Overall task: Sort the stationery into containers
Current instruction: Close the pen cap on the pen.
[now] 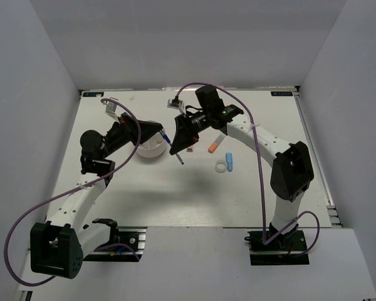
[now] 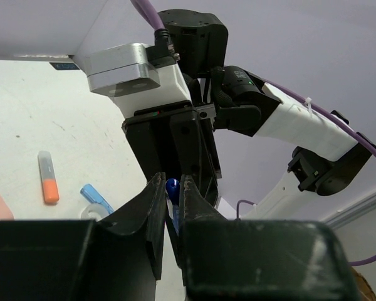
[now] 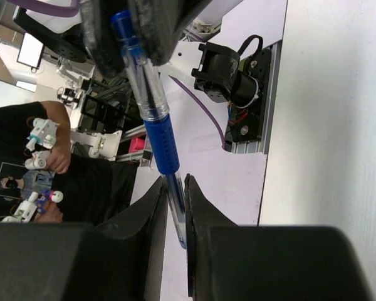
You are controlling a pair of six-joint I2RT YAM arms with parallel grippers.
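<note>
Handover above the bench (image 1: 175, 194): my right fingers (image 3: 131, 238) clench the thin blue pen (image 3: 156, 125) on its barrel, my left fingers (image 2: 135, 219) pinch its capped end, apparently firmly, to carry it left over the white tub (image 1: 151, 149).

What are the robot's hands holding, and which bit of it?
Both grip the thin blue plastic pen: the right gripper just below its blue grip, on the barrel, and the left gripper at its capped end.
</note>
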